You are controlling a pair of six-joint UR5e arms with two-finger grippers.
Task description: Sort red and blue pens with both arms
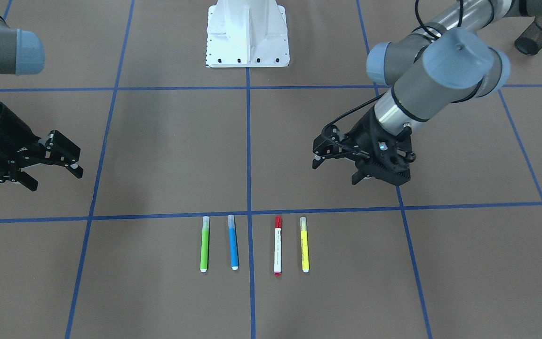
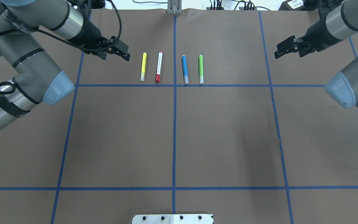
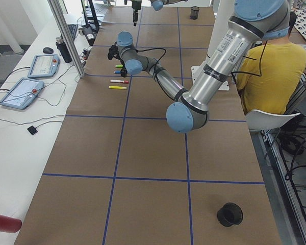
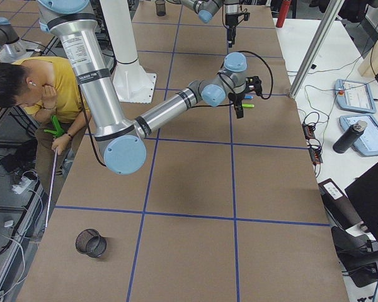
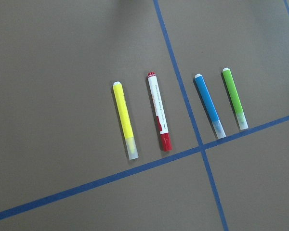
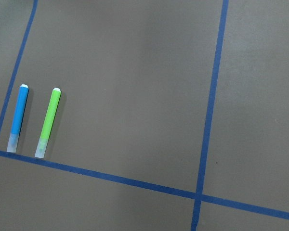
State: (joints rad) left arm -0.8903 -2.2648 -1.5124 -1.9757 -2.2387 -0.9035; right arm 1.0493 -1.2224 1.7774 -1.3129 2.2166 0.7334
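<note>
Four markers lie side by side on the brown table, just beyond a blue tape line. The red pen [image 1: 277, 245] [image 2: 158, 67] [image 5: 159, 111] has a white barrel and a red cap. The blue pen [image 1: 233, 242] [image 2: 184, 69] [image 5: 208, 104] [image 6: 17, 118] lies across the centre tape line from it. My left gripper [image 1: 336, 169] [image 2: 116, 57] hovers open and empty, off to the yellow marker's side. My right gripper [image 1: 57, 179] [image 2: 287, 53] hangs open and empty, well out beyond the green marker.
A yellow marker [image 1: 304, 245] and a green marker [image 1: 204, 244] flank the two pens. Black mesh cups [image 1: 538, 34] [image 4: 91, 243] stand at the table's ends. The white robot base [image 1: 247, 33] is in the middle. A person in a yellow shirt [image 3: 268, 76] sits behind the robot.
</note>
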